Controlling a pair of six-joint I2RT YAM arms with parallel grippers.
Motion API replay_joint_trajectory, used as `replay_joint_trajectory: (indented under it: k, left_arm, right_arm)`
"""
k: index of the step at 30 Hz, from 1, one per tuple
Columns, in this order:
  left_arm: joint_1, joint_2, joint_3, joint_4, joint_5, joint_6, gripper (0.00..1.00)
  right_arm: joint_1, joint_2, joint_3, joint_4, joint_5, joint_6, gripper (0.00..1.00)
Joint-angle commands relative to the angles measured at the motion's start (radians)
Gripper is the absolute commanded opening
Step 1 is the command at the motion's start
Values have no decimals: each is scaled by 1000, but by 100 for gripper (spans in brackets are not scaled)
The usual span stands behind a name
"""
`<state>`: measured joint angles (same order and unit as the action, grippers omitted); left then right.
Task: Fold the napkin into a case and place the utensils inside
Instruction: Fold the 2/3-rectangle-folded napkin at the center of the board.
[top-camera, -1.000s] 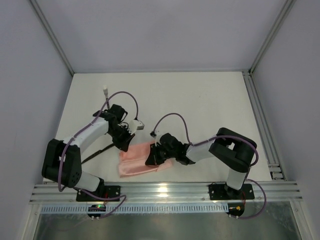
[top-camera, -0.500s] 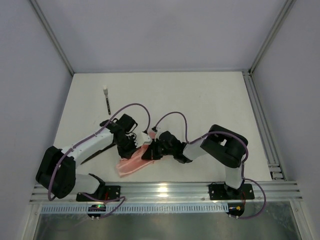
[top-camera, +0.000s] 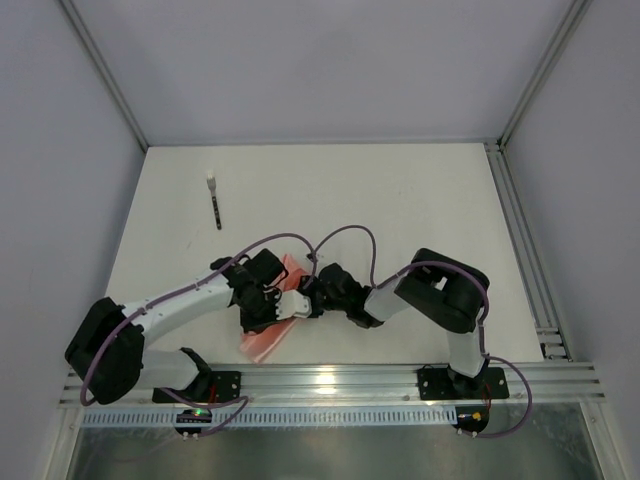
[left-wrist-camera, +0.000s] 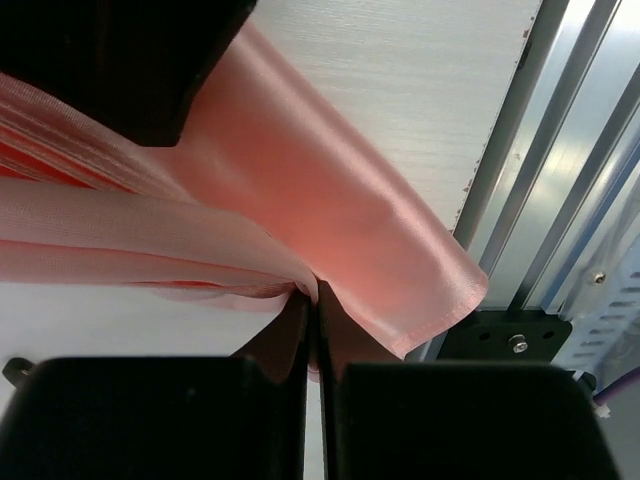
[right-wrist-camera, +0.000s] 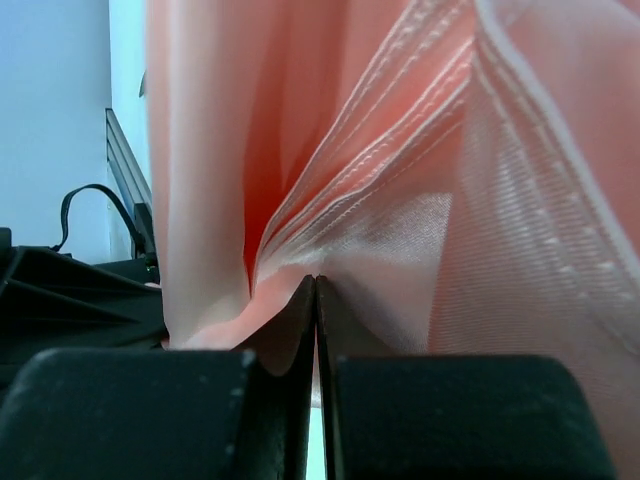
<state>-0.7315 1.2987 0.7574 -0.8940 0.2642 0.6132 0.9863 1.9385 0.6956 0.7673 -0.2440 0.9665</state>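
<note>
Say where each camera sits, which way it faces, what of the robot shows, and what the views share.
Top external: above and behind the bases, looking down on the table; both arms whole, left gripper and right gripper meeting at the napkin.
Left wrist: on that wrist, looking along its shut fingers toward the near rails; its fingers and part of the right gripper show.
Right wrist: on that wrist, facing napkin folds close up; its shut fingers and part of the left gripper show.
Shared: all three show the napkin, pinched by both grippers.

The napkin (top-camera: 264, 343) is soft pink with thin stitched lines near its edge. The tabletop (top-camera: 400, 200) is white. One utensil (top-camera: 215, 208) is black with a white tip. The arms (top-camera: 180, 300) are white and black, with purple cables (top-camera: 345, 231).
</note>
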Motion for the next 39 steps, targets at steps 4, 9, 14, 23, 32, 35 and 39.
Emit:
replay_joint_trajectory:
  k: [4, 9, 14, 23, 32, 35, 39]
  left_arm:
    - [-69, 31, -47, 4, 18, 49, 0]
    - [-86, 68, -38, 41, -8, 48, 0]
    - [-91, 91, -49, 50, -14, 45, 0]
    - [-91, 109, -49, 59, -10, 39, 0]
    - [-91, 100, -49, 52, -16, 40, 1]
    - [-91, 108, -46, 53, -22, 37, 2]
    - [-91, 116, -46, 55, -34, 36, 2]
  right_arm:
    - [-6, 23, -19, 3, 74, 9, 4]
    - [-6, 7, -18, 21, 60, 6, 4]
    - [-12, -104, -62, -14, 68, -8, 19]
    - [-78, -347, -151, -187, -20, -55, 35]
    - [-169, -615, -151, -427, 78, -158, 54]
    - [-185, -589, -78, -451, 98, -192, 58]
    - [-198, -478, 19, -424, 78, -199, 59]
